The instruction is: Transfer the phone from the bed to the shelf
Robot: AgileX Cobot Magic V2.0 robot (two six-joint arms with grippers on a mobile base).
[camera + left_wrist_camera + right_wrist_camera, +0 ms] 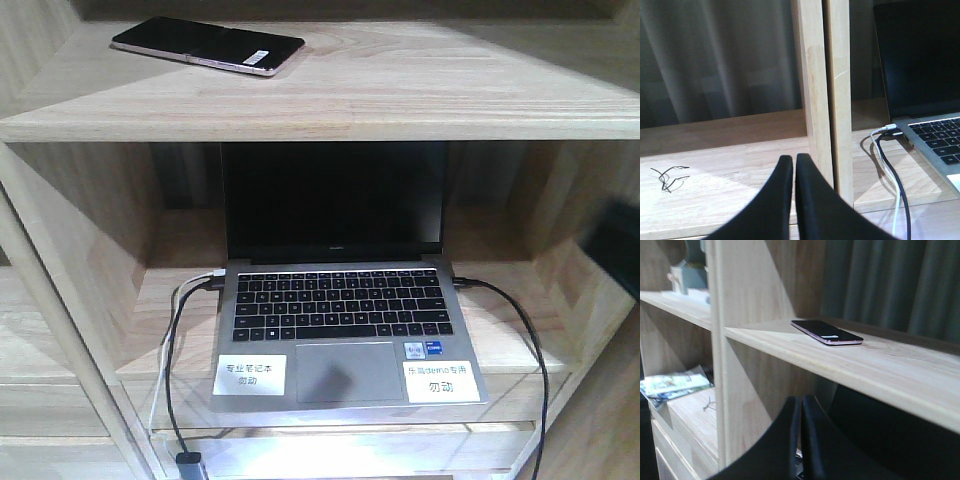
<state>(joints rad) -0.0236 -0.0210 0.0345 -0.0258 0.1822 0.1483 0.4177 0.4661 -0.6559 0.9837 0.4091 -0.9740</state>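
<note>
Resting on upper board: phone (207,46), flat, on shelf (420,105)
Lower bay: open laptop (340,290)
Left claw (794,162): pressed together, empty
Right claw (801,405): pressed together, empty

Your left gripper (794,162) shows two matte black fingers, smooth and curved, broad at the base and tapering to narrow tips. Your right gripper (800,402) matches: same black finish, same tapering curved profile. No screws, cables or markings are visible on either
</note>
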